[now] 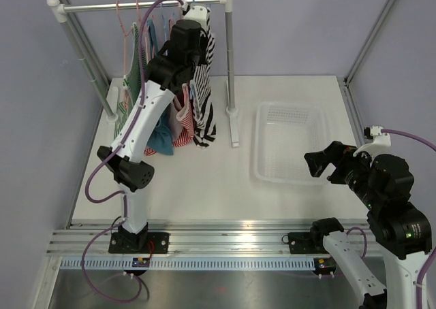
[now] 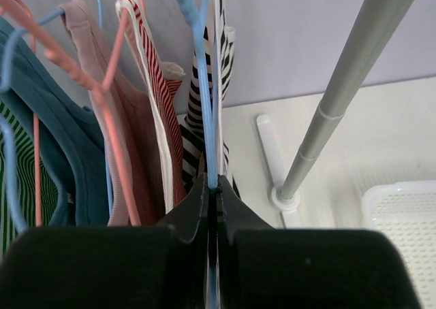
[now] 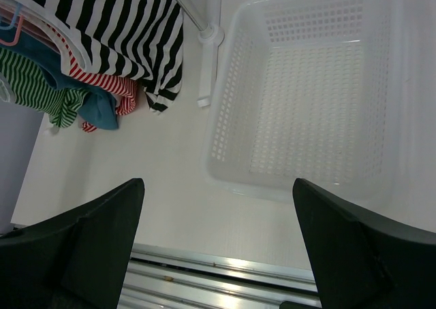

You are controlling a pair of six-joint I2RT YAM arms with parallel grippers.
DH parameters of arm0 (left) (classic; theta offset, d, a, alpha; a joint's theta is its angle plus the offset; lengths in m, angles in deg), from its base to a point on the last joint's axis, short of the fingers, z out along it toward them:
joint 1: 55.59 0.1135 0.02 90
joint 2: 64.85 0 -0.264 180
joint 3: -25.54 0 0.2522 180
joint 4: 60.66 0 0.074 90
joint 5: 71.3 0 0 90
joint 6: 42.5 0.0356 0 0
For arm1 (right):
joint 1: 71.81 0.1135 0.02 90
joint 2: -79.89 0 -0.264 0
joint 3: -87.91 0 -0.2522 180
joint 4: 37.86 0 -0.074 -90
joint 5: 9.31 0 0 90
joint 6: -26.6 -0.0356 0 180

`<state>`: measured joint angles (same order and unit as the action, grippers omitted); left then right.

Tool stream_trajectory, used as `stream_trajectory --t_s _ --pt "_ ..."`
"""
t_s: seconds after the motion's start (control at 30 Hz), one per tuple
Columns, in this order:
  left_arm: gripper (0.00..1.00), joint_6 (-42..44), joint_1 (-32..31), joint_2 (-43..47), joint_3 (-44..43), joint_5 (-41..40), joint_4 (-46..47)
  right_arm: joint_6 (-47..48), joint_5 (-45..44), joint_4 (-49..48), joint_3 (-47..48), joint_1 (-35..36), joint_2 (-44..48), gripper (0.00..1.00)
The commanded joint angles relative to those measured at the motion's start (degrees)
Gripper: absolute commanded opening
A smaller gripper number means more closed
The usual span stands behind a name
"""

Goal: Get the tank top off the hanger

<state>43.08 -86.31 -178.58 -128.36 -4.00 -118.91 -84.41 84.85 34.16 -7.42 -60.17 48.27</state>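
A black-and-white striped tank top [image 1: 203, 98] hangs on a blue hanger [image 2: 207, 84] at the right end of the clothes rail [image 1: 143, 7]. It also shows in the right wrist view [image 3: 116, 23]. My left gripper [image 2: 212, 186] is raised at the rail and shut on the blue hanger's wire, with the striped top [image 2: 194, 145] just beyond the fingertips. My right gripper [image 3: 218, 207] is open and empty, held above the table's near edge beside the white basket [image 1: 259, 166].
Several other tops hang on pink and blue hangers left of the striped one: red-striped [image 2: 158, 98], pink [image 2: 133, 152], teal [image 2: 61, 159], green-striped [image 3: 41, 84]. The rack's right post [image 1: 229, 57] stands between the clothes and the basket [image 3: 225, 105].
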Motion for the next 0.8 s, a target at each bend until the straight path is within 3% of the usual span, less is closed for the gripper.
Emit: stream_trajectory --t_s 0.0,0.37,0.5,0.73,0.77 --pt "0.00 -3.04 0.05 6.50 -4.88 1.07 4.41 -0.60 1.29 -2.01 1.59 0.31 -0.38 0.98" --pt "0.00 -8.75 -1.09 15.54 -0.85 6.79 -1.63 -0.96 2.43 -3.76 2.39 0.23 -2.13 0.98" --pt "0.00 -12.09 -1.97 23.78 6.35 12.84 -3.76 -1.05 4.10 -5.17 2.21 0.31 -3.19 0.98" --pt "0.00 -16.57 -4.34 43.04 29.37 26.88 -1.22 -0.52 13.21 -9.12 2.65 0.31 -8.19 0.99" --pt "0.00 -16.93 -4.78 45.50 35.83 27.96 0.27 -0.69 14.89 -11.22 2.74 0.31 -8.72 0.99"
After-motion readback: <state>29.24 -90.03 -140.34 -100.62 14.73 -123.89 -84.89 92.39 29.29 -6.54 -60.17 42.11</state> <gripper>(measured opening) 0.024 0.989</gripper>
